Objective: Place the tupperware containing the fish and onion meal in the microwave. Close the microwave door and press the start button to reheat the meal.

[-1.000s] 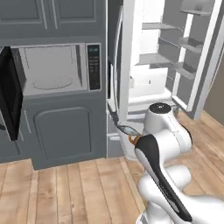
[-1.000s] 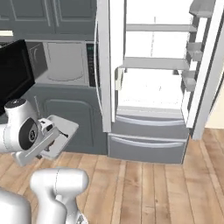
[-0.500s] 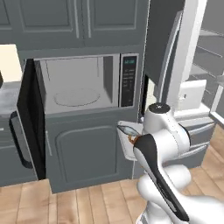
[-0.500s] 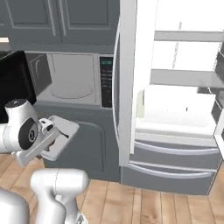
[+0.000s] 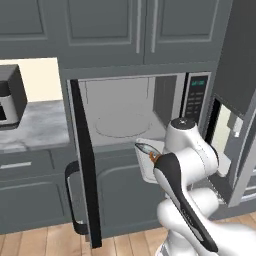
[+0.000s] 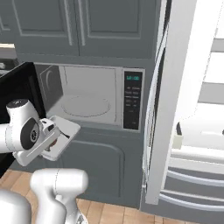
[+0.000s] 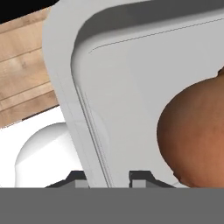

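Base driven up to microwave [image 5: 150, 115], tool [image 7: 108, 177] clamping tupperware [image 7: 131, 87], onion [image 7: 197, 131] inside

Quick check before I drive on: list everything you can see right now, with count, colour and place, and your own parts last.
microwave: one, silver frame, dark control strip, built in under the upper cabinets, cavity open.
microwave door: one, black, swung wide open to the left.
tupperware: one, translucent light grey, held in front of the microwave, below its opening.
onion: one, orange-brown, inside the tupperware.
fish: one, dark silvery, in the tupperware.
cabinets: grey, above and below the microwave.
fridge: one, white inside, right of the microwave, door open.
toaster oven: one, dark grey, on the counter at far left.
pincer: one, dark tips clamped on the tupperware rim.
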Motion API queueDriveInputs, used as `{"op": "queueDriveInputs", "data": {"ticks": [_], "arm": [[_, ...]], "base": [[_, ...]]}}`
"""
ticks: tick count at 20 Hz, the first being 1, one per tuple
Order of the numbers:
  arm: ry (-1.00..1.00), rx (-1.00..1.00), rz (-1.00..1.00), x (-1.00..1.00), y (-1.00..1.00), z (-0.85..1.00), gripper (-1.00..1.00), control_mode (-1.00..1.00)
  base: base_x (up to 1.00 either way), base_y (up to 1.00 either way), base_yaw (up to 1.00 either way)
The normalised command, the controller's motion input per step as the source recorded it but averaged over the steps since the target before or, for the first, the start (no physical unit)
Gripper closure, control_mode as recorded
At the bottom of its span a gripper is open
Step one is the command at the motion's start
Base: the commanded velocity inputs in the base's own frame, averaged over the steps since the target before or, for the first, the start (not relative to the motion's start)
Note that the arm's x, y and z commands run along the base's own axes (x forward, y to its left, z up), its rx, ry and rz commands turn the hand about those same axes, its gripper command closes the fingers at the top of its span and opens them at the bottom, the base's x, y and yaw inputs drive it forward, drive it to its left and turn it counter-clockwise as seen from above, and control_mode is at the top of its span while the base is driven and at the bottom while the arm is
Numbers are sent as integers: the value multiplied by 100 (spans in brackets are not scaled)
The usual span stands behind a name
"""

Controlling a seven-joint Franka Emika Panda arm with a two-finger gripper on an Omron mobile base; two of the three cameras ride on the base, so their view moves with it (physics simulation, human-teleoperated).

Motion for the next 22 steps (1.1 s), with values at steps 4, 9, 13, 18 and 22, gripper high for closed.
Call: {"op": "queueDriveInputs", "data": {"ticks": [4, 9, 13, 18, 22], "arm": [[0, 0, 0, 0, 0, 0, 100, 100], [0, 0, 0, 0, 0, 0, 100, 100], [0, 0, 0, 0, 0, 0, 100, 100], [0, 0, 0, 0, 0, 0, 100, 100], [0, 0, 0, 0, 0, 0, 100, 100]], "base": [[7, 12, 2], [-39, -16, 13], [-8, -73, 33], [0, -13, 20], [0, 7, 7]]}}
